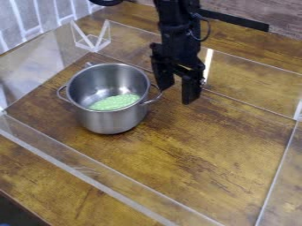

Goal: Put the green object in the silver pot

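Observation:
The silver pot (109, 97) stands on the wooden table left of centre, shiny, with small loop handles. The green object (115, 102) lies flat on the pot's bottom, a light green roundish piece. My black gripper (176, 93) hangs pointing down just right of the pot's rim, apart from it. Its two fingers (190, 90) stand spread with nothing between them, so it is open and empty.
A low clear plastic wall (71, 163) runs around the work area, along the front and left sides. A clear stand (90, 37) sits at the back left. Bare wood lies to the right of and in front of the pot.

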Tool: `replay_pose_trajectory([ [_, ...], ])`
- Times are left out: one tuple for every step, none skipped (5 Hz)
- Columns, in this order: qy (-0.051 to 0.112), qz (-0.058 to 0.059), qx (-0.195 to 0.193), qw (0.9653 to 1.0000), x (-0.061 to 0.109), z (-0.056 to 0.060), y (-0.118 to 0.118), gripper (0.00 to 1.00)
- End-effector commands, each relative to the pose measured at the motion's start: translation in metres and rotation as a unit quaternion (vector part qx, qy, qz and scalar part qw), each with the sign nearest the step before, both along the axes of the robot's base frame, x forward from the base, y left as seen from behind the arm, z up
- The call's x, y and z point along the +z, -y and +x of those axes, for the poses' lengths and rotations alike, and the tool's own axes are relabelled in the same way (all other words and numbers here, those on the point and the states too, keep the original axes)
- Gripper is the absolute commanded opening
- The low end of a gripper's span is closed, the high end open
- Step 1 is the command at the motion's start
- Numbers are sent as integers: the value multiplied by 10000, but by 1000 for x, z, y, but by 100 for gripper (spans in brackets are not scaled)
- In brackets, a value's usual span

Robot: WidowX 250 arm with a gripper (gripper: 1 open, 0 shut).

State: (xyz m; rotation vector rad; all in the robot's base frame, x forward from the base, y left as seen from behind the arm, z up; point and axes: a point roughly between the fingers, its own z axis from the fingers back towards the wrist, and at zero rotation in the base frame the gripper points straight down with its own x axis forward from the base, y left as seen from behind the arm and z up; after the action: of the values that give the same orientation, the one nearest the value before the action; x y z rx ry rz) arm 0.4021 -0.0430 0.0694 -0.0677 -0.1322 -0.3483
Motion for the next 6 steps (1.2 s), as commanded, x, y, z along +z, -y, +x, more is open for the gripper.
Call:
replay_pose_trajectory([
  [220, 32, -120, 9997, 23, 5, 9, 100],
  [210, 45, -414, 9989, 21, 10, 7, 100],
  [237, 21, -608, 9979, 22, 13, 4, 100],
  [269, -50, -805, 9964, 39, 14, 5, 100],
  [171, -105, -723, 9972, 49, 8, 4, 100],
  [147, -98, -732, 9972, 57, 3, 4, 100],
])
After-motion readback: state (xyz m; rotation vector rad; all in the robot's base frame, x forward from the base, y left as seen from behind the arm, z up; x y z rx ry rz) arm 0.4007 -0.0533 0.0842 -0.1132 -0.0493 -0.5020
